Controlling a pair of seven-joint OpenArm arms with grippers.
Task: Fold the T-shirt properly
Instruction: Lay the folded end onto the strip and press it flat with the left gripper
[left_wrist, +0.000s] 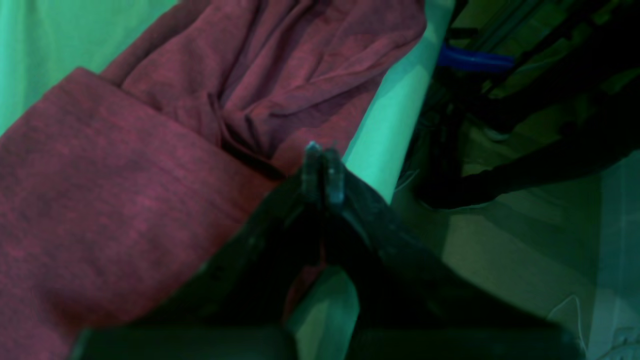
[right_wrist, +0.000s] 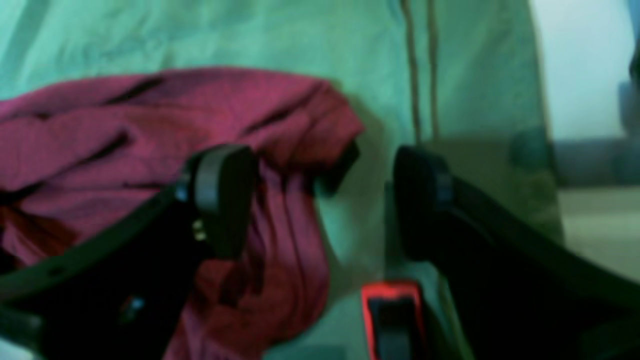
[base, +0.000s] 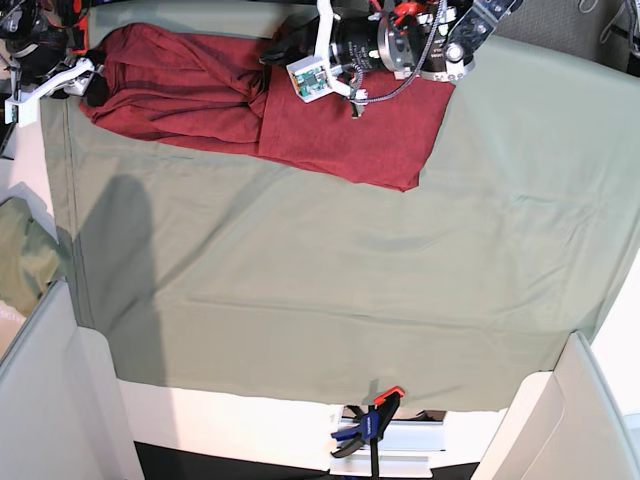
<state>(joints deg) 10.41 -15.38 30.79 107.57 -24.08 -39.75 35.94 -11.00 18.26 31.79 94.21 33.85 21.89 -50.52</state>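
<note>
The dark red T-shirt (base: 330, 125) lies along the far edge of the table, its left half bunched in wrinkles (base: 170, 85) and its right part folded flat. My left gripper (left_wrist: 322, 167) is shut, its tips pressed together just above the T-shirt (left_wrist: 115, 190) near the cloth's edge, and no fabric shows between the tips. In the base view it sits over the shirt's middle (base: 275, 52). My right gripper (right_wrist: 322, 200) stands wide open at the shirt's left end (base: 92, 92). A crumpled fold of the T-shirt (right_wrist: 165, 120) lies by its left finger (right_wrist: 225, 200).
A pale green table cloth (base: 320, 300) covers the table. A clamp (base: 368, 425) grips its near edge. A bundled green cloth (base: 22, 255) lies off the left side. White panels (base: 50, 400) stand at both near corners. Past the table edge hang dark cables (left_wrist: 525, 165) and a blue clamp (left_wrist: 475, 60).
</note>
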